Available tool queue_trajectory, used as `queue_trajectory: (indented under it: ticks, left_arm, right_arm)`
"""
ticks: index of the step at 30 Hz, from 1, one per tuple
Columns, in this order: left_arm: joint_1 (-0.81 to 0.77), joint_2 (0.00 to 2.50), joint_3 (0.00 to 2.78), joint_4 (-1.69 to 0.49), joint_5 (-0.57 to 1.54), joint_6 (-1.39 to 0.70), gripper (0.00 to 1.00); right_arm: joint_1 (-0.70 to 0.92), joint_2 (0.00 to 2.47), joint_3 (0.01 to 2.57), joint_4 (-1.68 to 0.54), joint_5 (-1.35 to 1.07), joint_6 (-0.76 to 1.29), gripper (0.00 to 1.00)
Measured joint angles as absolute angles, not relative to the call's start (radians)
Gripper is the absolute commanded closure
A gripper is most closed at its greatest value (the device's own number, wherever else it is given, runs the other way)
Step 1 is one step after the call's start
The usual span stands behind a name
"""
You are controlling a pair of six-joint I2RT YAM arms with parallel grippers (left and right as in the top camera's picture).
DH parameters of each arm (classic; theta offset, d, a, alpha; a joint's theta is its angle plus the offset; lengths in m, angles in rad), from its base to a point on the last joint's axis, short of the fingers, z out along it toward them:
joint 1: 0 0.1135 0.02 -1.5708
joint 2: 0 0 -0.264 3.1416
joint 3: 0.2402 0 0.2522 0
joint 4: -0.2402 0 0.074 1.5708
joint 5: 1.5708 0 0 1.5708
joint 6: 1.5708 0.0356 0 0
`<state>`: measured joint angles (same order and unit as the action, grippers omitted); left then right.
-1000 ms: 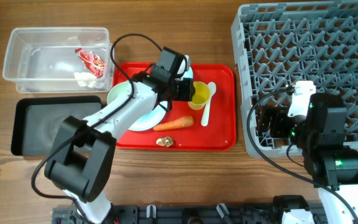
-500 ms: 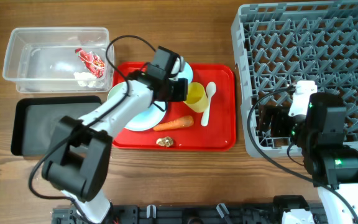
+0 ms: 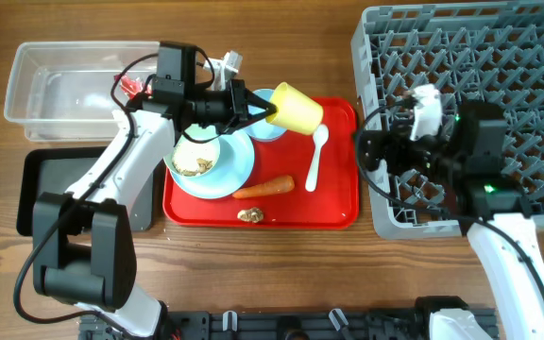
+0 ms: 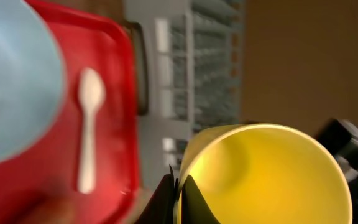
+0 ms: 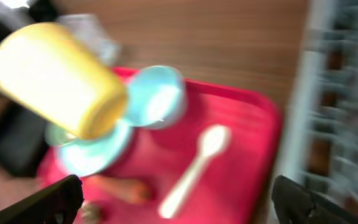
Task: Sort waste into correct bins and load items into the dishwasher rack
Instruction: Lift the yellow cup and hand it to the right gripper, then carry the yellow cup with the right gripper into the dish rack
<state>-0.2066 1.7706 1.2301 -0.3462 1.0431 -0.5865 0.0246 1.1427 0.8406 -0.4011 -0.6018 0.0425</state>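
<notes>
The large square grey plastic dishwasher rack [image 3: 470, 104] fills the upper right of the overhead view, and the right gripper [image 3: 366, 151] hangs at its left edge with its jaws spread wide and nothing between them. Left of the rack lies the flat red rectangular tray [image 3: 338, 203], and in the upper left corner stands the clear plastic rectangular tub [image 3: 64, 90], with the shallow black rectangular tray [image 3: 55, 189] just below it. On the red tray sits the light blue round plate [image 3: 239, 165], carrying a pale blue-white bowl [image 3: 194, 156] that holds whitish scraps. The small yellow cup [image 3: 297, 107] is raised above the tray's upper edge and lies tipped on its side. Its long axis runs from upper left to lower right, with the mouth facing left towards the left gripper [image 3: 263, 107], which pinches the rim. The white plastic spoon [image 3: 315, 156] lies on the tray's right part, running top to bottom with its bowl end uppermost. The small orange carrot [image 3: 264, 187] lies nearly level below the plate, its right end slightly higher.
</notes>
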Motion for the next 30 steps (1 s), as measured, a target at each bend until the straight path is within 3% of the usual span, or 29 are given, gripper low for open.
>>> queue_trajectory:
  ticks: [5, 22, 27, 30]
  left_arm:
    - [-0.214, 1.771, 1.23, -0.331, 1.179, -0.63, 0.96]
    - [-0.329, 1.771, 1.23, -0.151, 1.207, -0.815, 0.96]
    - [-0.346, 1.771, 1.23, -0.149, 1.207, -0.83, 0.96]
    - [-0.348, 1.771, 1.23, -0.149, 1.206, -0.842, 0.96]
  right_arm:
    - [0.025, 1.215, 0.841, -0.28, -0.939, 0.02, 0.0]
    - [0.025, 1.242, 0.841, -0.225, -1.1, 0.02, 0.01]
    - [0.025, 1.242, 0.841, -0.222, -1.1, 0.023, 0.07]
    - [0.025, 1.242, 0.841, -0.208, -1.1, 0.029, 0.16]
